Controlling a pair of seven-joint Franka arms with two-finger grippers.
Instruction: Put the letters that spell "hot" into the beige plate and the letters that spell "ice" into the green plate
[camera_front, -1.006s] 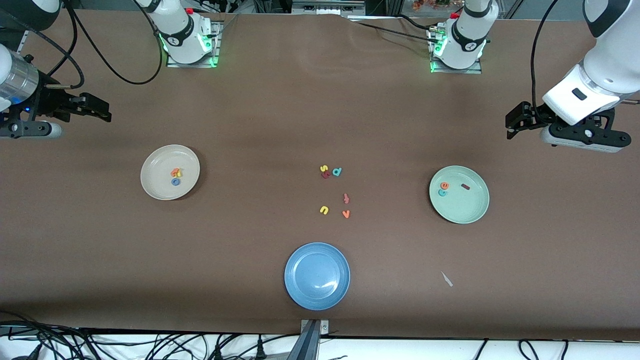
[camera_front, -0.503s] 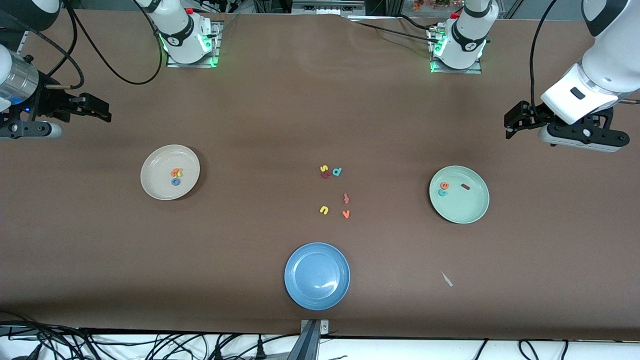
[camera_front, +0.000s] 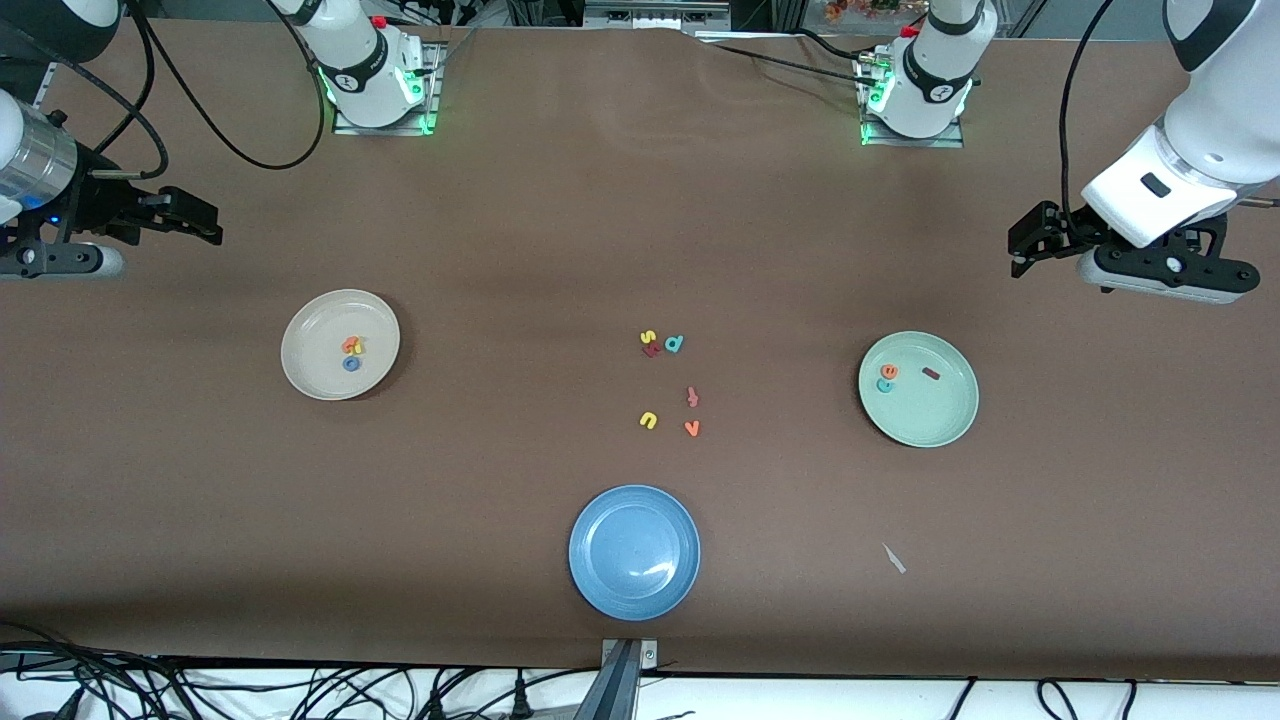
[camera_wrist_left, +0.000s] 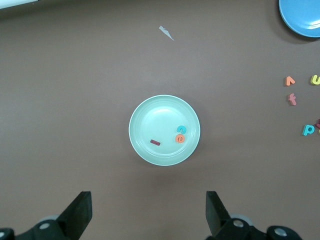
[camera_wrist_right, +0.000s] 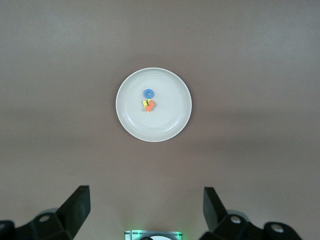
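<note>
**Both words sorted; the leftovers are the only hazard**

The h, o and t (camera_front: 351, 351) lie bunched in the beige plate (camera_front: 312, 330), toward the right arm's end. The i (camera_front: 931, 373), c (camera_front: 885, 386) and e (camera_front: 889, 371) lie in the green plate (camera_front: 940, 420), toward the left arm's end. By this layout the task looks finished.

The left gripper (camera_front: 1022, 252) hangs above bare table at its own end, jaws wide, holding nothing. The right gripper (camera_front: 205, 222) does likewise at its end.

The risk is a needless extra move: a spare letter (camera_front: 649, 420) from the loose cluster mid-table, farther from the camera than the blue plate (camera_front: 634, 590), picked up and spoiling a word, or a descending finger tipping a plate's rim and scattering the light foam.
</note>
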